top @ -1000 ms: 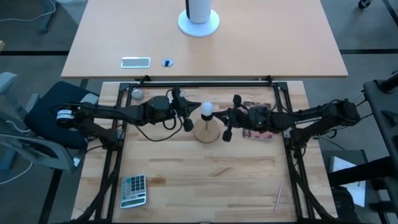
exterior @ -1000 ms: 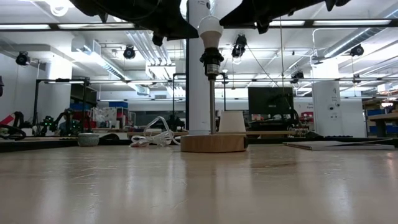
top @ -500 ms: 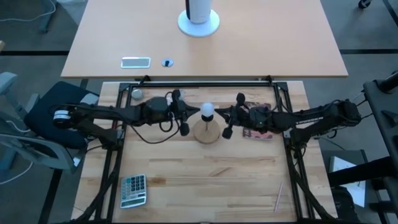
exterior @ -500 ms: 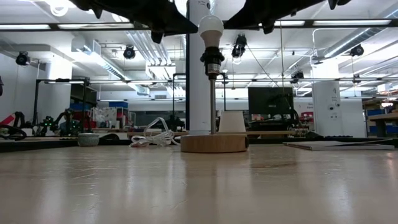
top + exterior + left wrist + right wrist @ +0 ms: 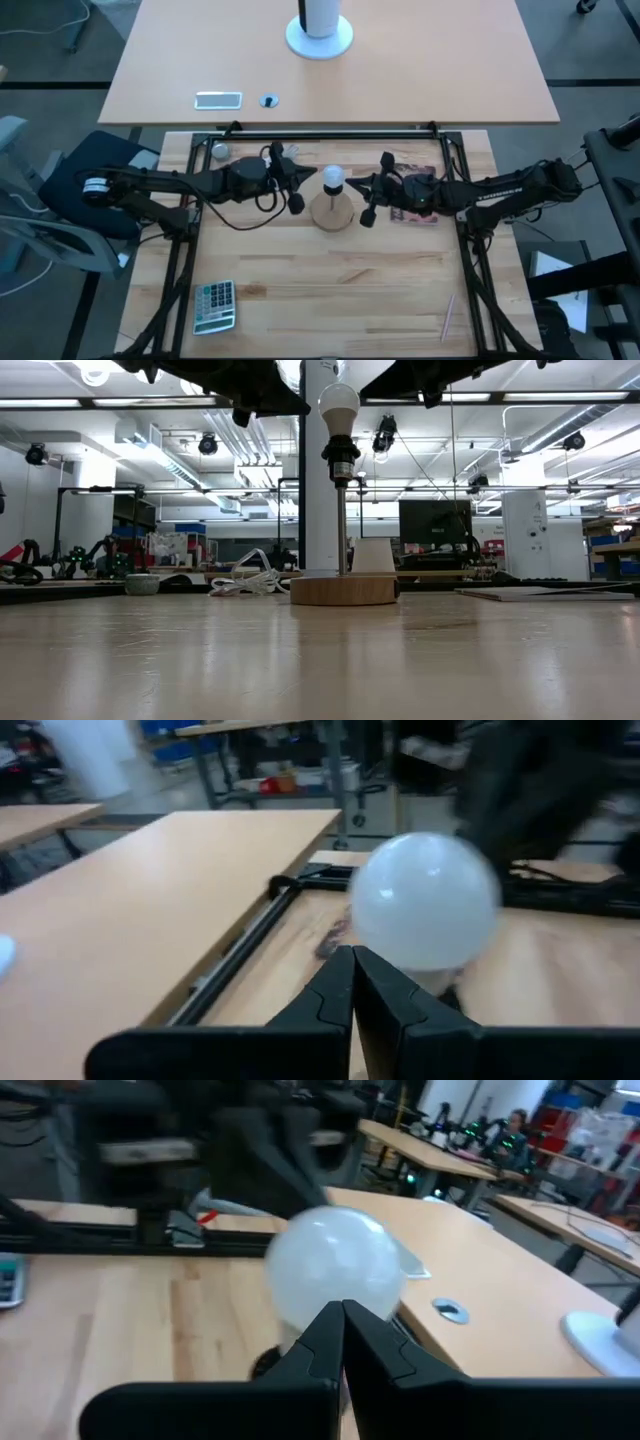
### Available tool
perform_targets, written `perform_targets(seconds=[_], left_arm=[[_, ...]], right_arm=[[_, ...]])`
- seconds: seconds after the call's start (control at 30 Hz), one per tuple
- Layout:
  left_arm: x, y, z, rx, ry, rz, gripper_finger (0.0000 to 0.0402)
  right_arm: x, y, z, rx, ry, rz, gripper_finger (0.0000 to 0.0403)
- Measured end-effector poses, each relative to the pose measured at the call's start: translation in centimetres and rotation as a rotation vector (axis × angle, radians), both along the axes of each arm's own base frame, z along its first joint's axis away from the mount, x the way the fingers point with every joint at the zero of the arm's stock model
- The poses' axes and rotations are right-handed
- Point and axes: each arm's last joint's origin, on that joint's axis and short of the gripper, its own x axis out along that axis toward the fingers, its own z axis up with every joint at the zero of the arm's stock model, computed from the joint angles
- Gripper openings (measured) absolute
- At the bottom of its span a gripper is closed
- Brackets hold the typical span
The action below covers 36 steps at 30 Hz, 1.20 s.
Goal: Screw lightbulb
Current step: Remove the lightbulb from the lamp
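Your left pincer (image 5: 296, 178) is clenched with nothing in it, hanging just left of the lightbulb (image 5: 333, 179), and your right pincer (image 5: 375, 187) is likewise clenched and empty, just to the bulb's right. Neither one touches the bulb. It sits upright in the dark socket (image 5: 340, 460) on a thin post rising from the round wooden base (image 5: 343, 590) at mid tabletop (image 5: 330, 270), between both pincers.

In the high view the left gripper (image 5: 293, 180) now sits a little farther left of the lightbulb (image 5: 332, 179) than a second ago, its arm drawn back toward the frame's left; the right gripper (image 5: 368, 192) barely shifts.
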Motion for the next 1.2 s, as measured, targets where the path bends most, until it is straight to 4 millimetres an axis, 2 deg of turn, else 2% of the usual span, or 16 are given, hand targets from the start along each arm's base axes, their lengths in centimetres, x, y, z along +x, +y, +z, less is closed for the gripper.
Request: perform_targets(seconds=[0.27, 0.57, 0.73, 0.93, 1.07, 1.2], left_arm=[[1.2, -0.1, -0.8, 0.04, 0.001, -0.078, 0.0], [1.0, -0.7, -0.4, 0.033, -0.013, -0.155, 0.0], [0.5, -1.3, 0.1, 0.038, -0.015, -0.193, 0.0], [0.1, -1.1, 0.8, 0.057, -0.046, -0.131, 0.0], [0.1, -0.6, 0.6, 0.1, -0.025, 0.021, 0.0], [0.4, -0.3, 0.1, 0.106, -0.001, 0.048, 0.0]], right_arm=[[0.3, 0.0, -0.1, 0.01, -0.011, 0.037, 0.0002], [0.4, -0.6, -0.3, -0.004, 0.0, -0.077, 0.0002], [0.4, -0.7, -0.4, -0.01, 0.01, -0.084, 0.0002], [0.2, -0.3, -0.2, -0.01, -0.001, -0.068, 0.0002], [0.1, 0.3, -0.1, -0.014, -0.002, -0.034, 0.0002], [0.2, 0.5, 0.0, -0.003, -0.008, 0.025, 0.0002]])
